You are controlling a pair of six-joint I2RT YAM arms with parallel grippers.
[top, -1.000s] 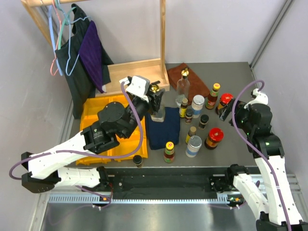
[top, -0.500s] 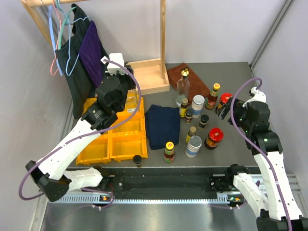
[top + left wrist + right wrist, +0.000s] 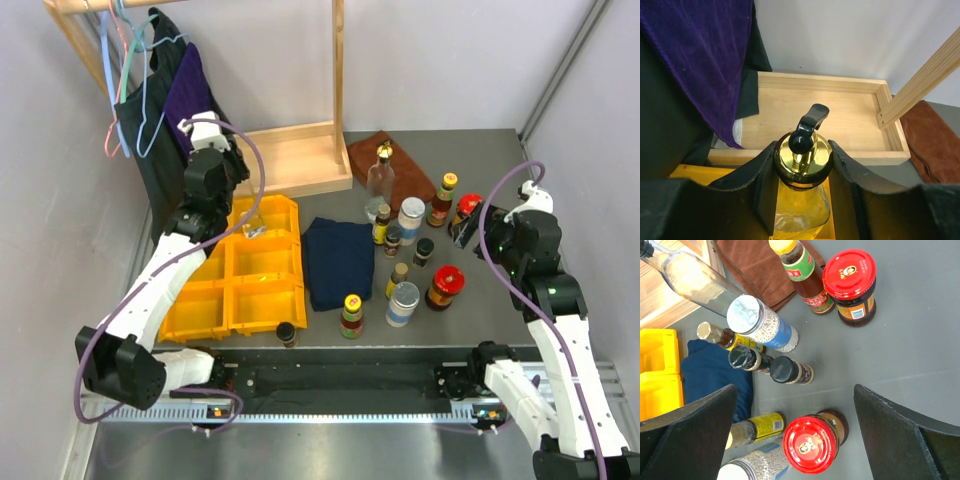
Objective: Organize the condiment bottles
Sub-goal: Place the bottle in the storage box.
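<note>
Condiment bottles (image 3: 424, 250): most stand grouped on grey table (image 3: 500, 160), right of blue cloth (image 3: 338, 262).

Top view: left gripper (image 3: 247, 208) carries gold-topped bottle (image 3: 254, 226) above far right compartment of yellow bins (image 3: 200, 300). Right gripper (image 3: 468, 226) beside red-lidded jar (image 3: 468, 206), touching nothing.

Left wrist: fingers (image 3: 765, 185) pinch gold-topped bottle upright at collar under gold cap; wooden tray (image 3: 850, 120) beyond.

Right wrist: right gripper fingers (image 3: 700, 415) spread wide, nothing between; red-lidded jars, white-lidded jar (image 3: 760, 322), yellow-capped sauce bottle (image 3: 800, 270) below.
</note>
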